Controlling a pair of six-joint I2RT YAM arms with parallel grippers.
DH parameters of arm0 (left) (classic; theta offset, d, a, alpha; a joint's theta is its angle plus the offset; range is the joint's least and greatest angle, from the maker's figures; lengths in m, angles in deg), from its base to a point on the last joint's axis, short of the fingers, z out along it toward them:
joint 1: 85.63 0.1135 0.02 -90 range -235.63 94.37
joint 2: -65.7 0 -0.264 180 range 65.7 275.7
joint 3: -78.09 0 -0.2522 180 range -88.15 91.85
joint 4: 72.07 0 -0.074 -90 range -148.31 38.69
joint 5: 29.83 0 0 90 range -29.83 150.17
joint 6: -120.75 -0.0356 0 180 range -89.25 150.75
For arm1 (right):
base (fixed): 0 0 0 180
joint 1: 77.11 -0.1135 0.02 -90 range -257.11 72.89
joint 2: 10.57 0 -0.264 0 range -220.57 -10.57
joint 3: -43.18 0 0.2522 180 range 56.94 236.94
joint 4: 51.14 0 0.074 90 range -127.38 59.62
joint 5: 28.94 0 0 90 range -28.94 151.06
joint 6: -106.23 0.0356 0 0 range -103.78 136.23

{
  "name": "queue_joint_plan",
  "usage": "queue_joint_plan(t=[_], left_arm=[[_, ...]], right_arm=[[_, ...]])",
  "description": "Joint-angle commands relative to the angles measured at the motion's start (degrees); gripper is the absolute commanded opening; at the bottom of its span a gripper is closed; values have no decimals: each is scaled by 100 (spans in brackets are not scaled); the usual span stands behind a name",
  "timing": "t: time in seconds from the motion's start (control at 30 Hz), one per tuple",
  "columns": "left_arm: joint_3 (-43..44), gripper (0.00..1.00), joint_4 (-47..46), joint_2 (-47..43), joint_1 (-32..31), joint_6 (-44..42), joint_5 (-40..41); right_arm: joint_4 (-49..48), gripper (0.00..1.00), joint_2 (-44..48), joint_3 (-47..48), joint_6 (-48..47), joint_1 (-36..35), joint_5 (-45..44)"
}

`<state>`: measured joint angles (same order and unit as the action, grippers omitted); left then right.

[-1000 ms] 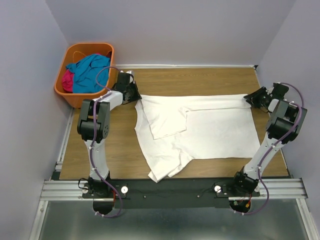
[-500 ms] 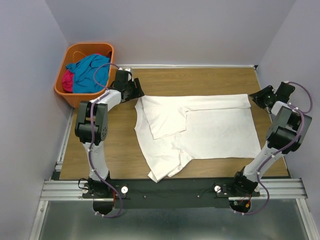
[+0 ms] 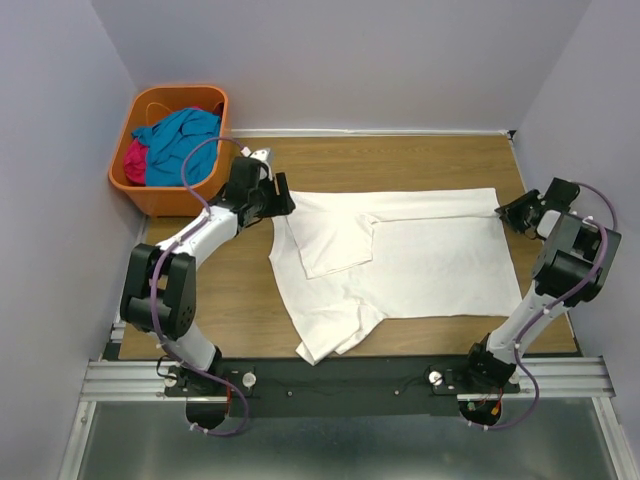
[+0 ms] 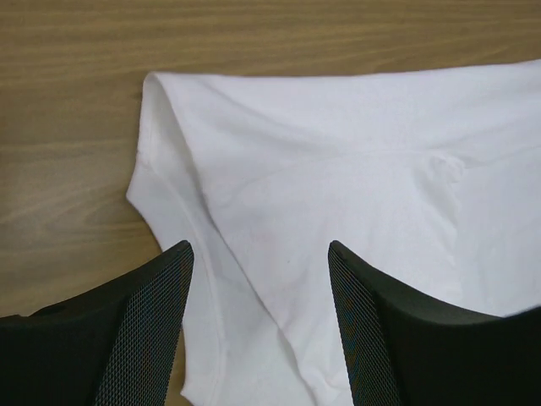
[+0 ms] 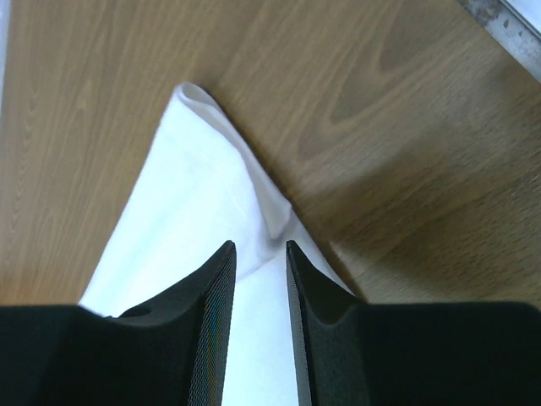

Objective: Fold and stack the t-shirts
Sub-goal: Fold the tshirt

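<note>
The wooden table is the biggest thing here. A white t-shirt lies spread out on it and covers much of the middle. The far edge of the shirt runs straight from one side to the other. A flap of cloth is folded in over the left part. The near left corner is bunched up close to the black rail.

Two arms reach out from the near edge, one on each side of the shirt.

An orange basket sits at the far left corner of the table. A teal-blue t-shirt is piled inside it and fills most of it. A magenta t-shirt peeks out beside it, against the left wall of the basket.

The left gripper is over the far left corner of the white shirt. Its two fingers are wide apart, with flat cloth showing between them. They hold nothing.

The right gripper is at the far right corner of the shirt. Its fingers are very close, with only a thin gap. A ridge of white cloth runs toward that gap. I cannot tell if the fingers pinch the cloth or not.
</note>
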<state>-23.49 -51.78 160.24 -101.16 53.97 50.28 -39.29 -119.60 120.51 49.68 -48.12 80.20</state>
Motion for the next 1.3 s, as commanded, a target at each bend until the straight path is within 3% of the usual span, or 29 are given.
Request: queue_joint_plan(t=[0.0, 0.3, 0.6, 0.9, 1.27], left_arm=[[-602, 73, 95, -505, -20, -73, 207], [-1105, 73, 95, -744, -468, 86, 145], [-1307, 71, 375, -753, -697, 42, -162], [-1544, 66, 525, -744, -785, 95, -408], [-1588, 54, 271, -367, -969, 279, -751]], right_arm=[[7, 37, -250, 68, 65, 54, 11], [-46, 33, -391, 112, 65, 54, 64], [-20, 2, 13, -2, 38, 54, 108], [33, 0, 497, -345, 153, 63, -208], [59, 1, 207, -293, 144, 63, -138]])
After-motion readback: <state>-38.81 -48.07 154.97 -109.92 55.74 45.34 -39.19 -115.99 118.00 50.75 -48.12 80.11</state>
